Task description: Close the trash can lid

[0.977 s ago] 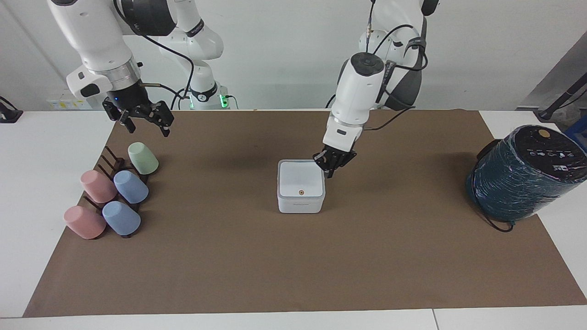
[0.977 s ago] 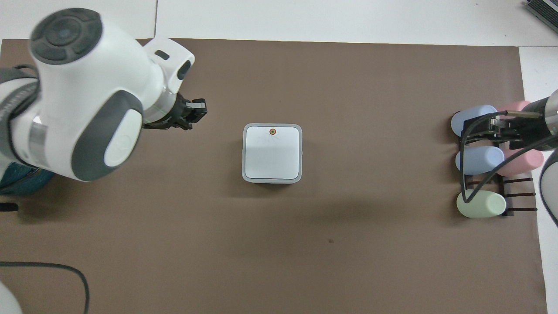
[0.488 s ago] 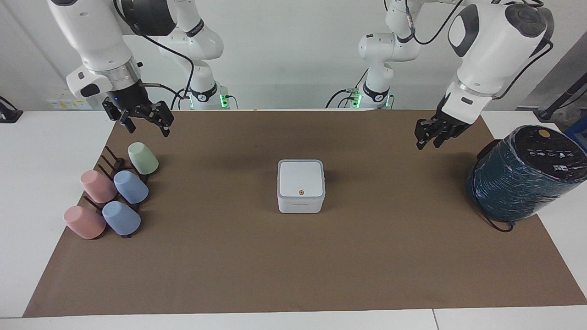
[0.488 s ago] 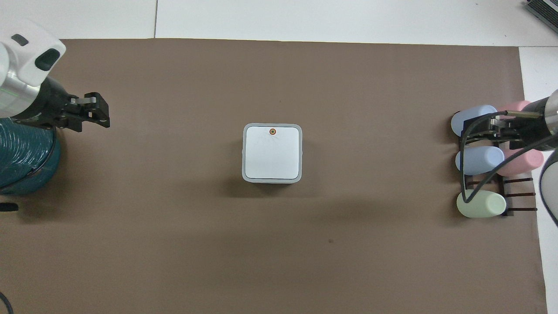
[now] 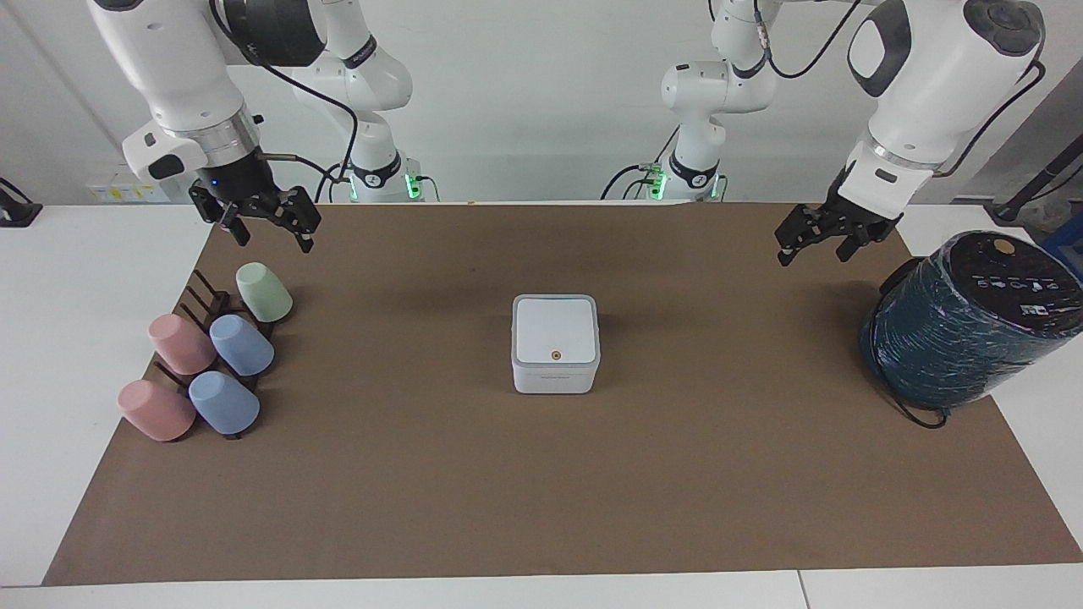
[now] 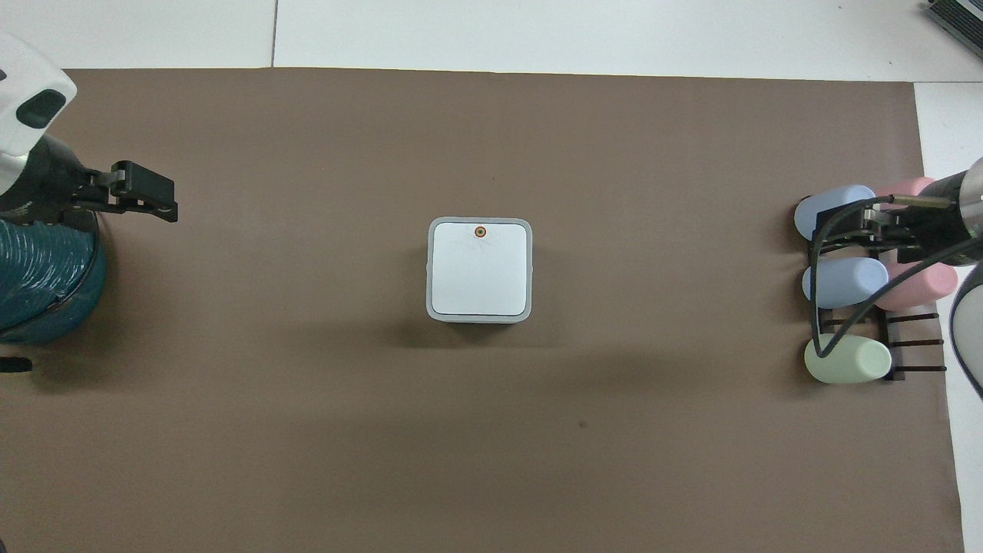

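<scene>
At mid-mat, about level between the two arms, we see the can with the lid lying flat on its top, orange dot toward the edge farthest from the robots. Judging by that, the lid looks shut already, so the task seems done or nearly so.

The left gripper hangs in the air over the mat at the left arm's end, just by the teal cylinder, well apart from the can. Its fingers look spread wide and hold nothing. The right gripper hangs over the mat edge above the cup rack, fingers open wide and empty; that arm waits.

Key relation: the can lies toward table centre from both grippers, w/ neither clearly nearer. The can is square, so no long axis to speak of; the dot edge is opposite what we take for the hinge side, nearer the robots. If any more press were needed, we'd judge it should come straight down on the dot edge.

Views compared: the facing view shows the can's front wall and both grippers raised off the mat, plus a thin blue line at the lid's robot-side edge. The overhead view shows the lid sitting square inside the can's rim, w/ no gap seen, but the right gripper is mostly hidden there by cable and cups.
</scene>
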